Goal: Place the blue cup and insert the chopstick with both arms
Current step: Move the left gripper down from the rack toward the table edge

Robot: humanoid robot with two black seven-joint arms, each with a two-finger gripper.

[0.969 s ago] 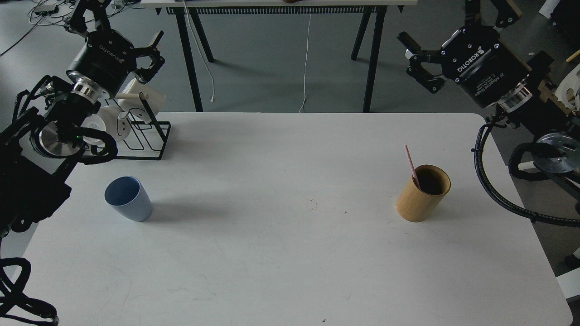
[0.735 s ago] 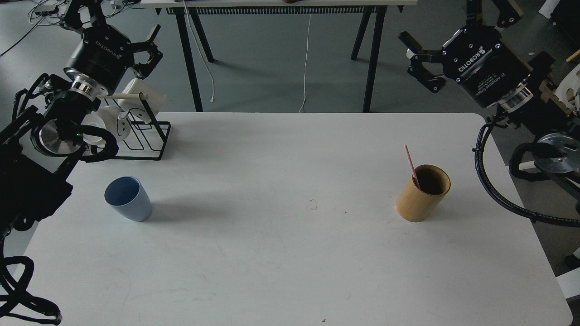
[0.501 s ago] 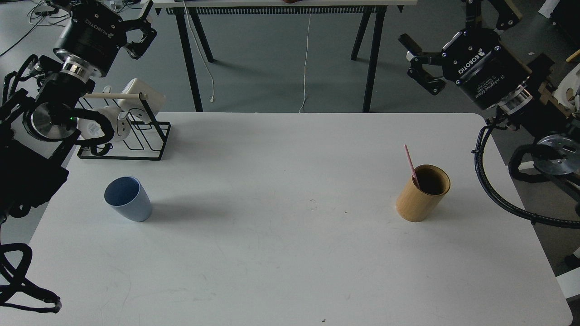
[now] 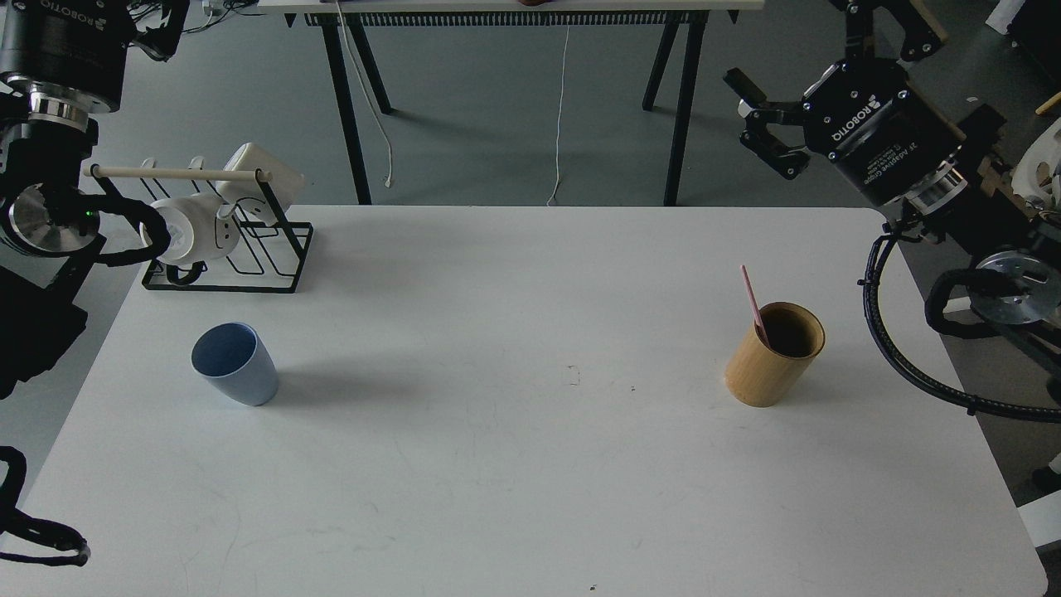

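The blue cup (image 4: 234, 363) stands upright on the left part of the white table (image 4: 530, 481). One pale pink chopstick (image 4: 751, 298) leans in a tan bamboo cylinder (image 4: 773, 355) on the right part. My right gripper (image 4: 753, 121) hangs high above the table's far right corner, open and empty, well above and behind the cylinder. My left gripper (image 4: 124, 21) is at the top left corner, far above the cup. Its fingers are cut off by the view's edge.
A black wire rack (image 4: 249, 249) with white mugs (image 4: 195, 232) and a wooden rod stands at the table's far left corner, behind the cup. Black legs of another table (image 4: 348, 108) stand behind. My right arm's cables (image 4: 895, 348) hang off the table's right edge.
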